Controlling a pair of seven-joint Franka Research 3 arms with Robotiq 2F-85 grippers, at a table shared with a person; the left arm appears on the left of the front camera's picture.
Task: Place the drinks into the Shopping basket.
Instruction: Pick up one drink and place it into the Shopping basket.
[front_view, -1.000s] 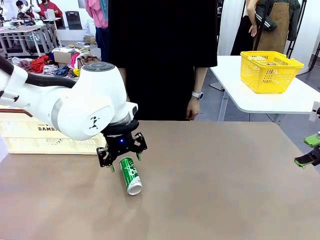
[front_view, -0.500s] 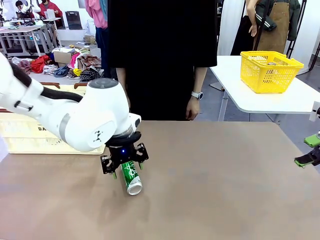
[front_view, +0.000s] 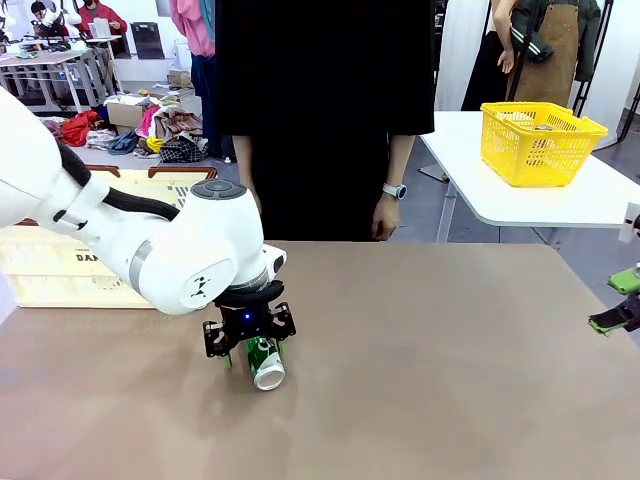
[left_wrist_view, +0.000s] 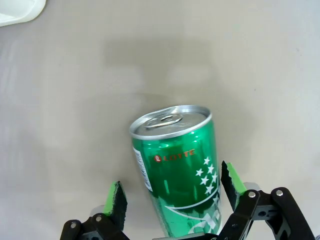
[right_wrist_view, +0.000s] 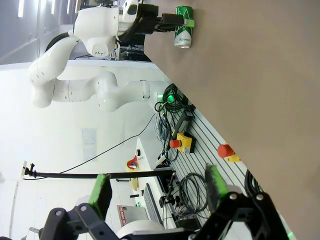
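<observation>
The left fingers (left_wrist_view: 116, 199) came down, open, either side of the green can (left_wrist_view: 177, 170) on the counter (front_view: 450, 350); the right fingers (right_wrist_view: 101, 192) stayed open.

The green can (front_view: 264, 362) lies on its side on the brown surface, left of middle, one silver end facing the near edge. Its side (left_wrist_view: 180, 175) carries "LOTTE" and white stars. The cream Shopping basket (front_view: 60, 280), brown-rimmed with vented sides, stands at the far left, well apart from the can.
</observation>
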